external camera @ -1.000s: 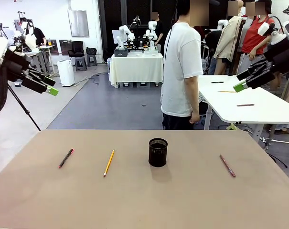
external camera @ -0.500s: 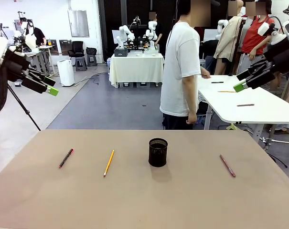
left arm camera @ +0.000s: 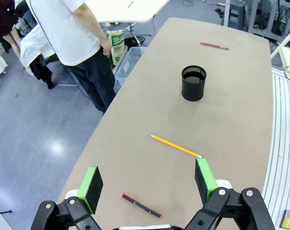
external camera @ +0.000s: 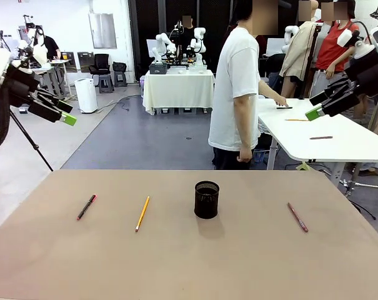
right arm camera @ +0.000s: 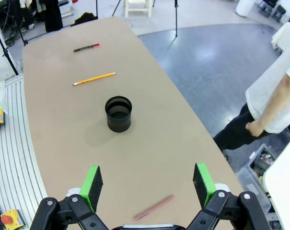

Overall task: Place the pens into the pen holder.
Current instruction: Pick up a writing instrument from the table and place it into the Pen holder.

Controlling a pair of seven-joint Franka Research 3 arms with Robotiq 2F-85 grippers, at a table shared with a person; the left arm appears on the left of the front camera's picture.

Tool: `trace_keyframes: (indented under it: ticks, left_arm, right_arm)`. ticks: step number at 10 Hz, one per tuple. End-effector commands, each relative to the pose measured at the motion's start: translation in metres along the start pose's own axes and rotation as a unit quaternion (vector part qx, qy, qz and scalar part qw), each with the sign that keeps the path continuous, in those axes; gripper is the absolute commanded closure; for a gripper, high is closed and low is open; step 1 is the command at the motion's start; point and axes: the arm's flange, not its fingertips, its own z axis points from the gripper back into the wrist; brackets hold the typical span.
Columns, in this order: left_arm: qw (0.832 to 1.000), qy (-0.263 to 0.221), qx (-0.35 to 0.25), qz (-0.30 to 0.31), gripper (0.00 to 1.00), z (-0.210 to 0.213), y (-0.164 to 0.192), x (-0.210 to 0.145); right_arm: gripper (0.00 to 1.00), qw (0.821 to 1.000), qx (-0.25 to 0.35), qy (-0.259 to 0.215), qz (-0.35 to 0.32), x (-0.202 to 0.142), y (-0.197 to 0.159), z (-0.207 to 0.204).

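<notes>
Hovering, left gripper, right gripper wide open, empty; wrist views look into pen holder, front sees side.

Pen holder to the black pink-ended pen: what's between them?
The yellow pencil lies between the pen holder and the black pen, touching neither; otherwise bare table. The front view shows it.

Pens: three lay – yellow-orange pencil, pink-tipped black pen, reddish-brown pen.
Holders: one black wire-mesh cup stood.
</notes>
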Motion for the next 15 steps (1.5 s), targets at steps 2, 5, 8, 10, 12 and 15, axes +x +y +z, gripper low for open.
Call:
trace_keyframes:
  ticks: [2,5,8,10,12,15]
  left_arm:
    - [1.000,-0.004,-0.002,0.000,0.00,0.000,0.001,0.000]
    - [0.996,0.082,0.021,0.019,0.00,-0.009,-0.018,0.008]
    - [0.975,0.212,0.035,0.050,0.00,-0.067,-0.069,-0.008]
    - [0.967,0.234,0.064,0.083,0.00,-0.103,-0.104,-0.026]
    - [0.963,0.225,0.085,0.119,0.00,-0.133,-0.130,-0.042]
    - [0.964,0.236,0.060,0.106,0.00,-0.131,-0.124,-0.040]
  right_arm:
    - [0.00,1.000,0.001,-0.004,0.004,0.000,-0.001,0.000]
    - [0.00,1.000,0.001,-0.004,0.004,0.000,-0.001,0.000]
    - [0.00,1.000,0.001,-0.004,0.004,0.000,-0.001,0.000]
    - [0.00,1.000,0.001,-0.004,0.004,0.000,-0.001,0.000]
    - [0.00,1.000,0.001,-0.004,0.004,0.000,-0.001,0.000]
    - [0.00,1.000,0.001,-0.004,0.004,0.000,-0.001,0.000]
